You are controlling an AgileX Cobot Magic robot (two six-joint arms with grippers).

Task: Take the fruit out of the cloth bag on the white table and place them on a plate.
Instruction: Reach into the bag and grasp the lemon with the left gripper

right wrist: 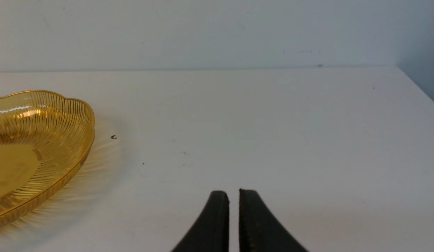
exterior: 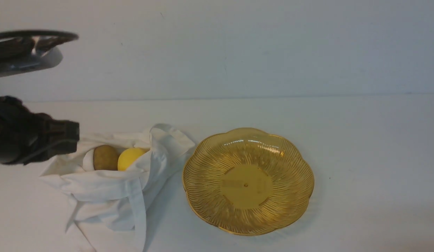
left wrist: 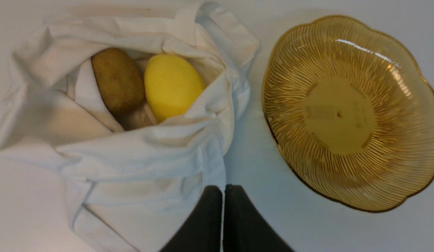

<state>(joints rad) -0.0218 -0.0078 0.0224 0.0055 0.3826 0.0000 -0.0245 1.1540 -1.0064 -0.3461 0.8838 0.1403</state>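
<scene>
Left pincer (left wrist: 223, 190), shut and empty, is the nearer one. The brown oval kiwi (left wrist: 117, 80) and smooth yellow lemon (left wrist: 173, 85) lie side by side in the white cloth bag (left wrist: 133, 157) at its four o'clock, front view.

Front view: from the robot's side, facing forward and slightly down across the white table (exterior: 360, 147) to the wall (exterior: 237, 45); cloth bag (exterior: 108, 182) in the lower left of the frame, plate (exterior: 248, 180) at centre. Left wrist view: close above, looking steeply down on the same cloth bag and plate. Right wrist view: low, near the white table, facing the wall, sharing only part of the plate, cut off by the frame edge.
</scene>
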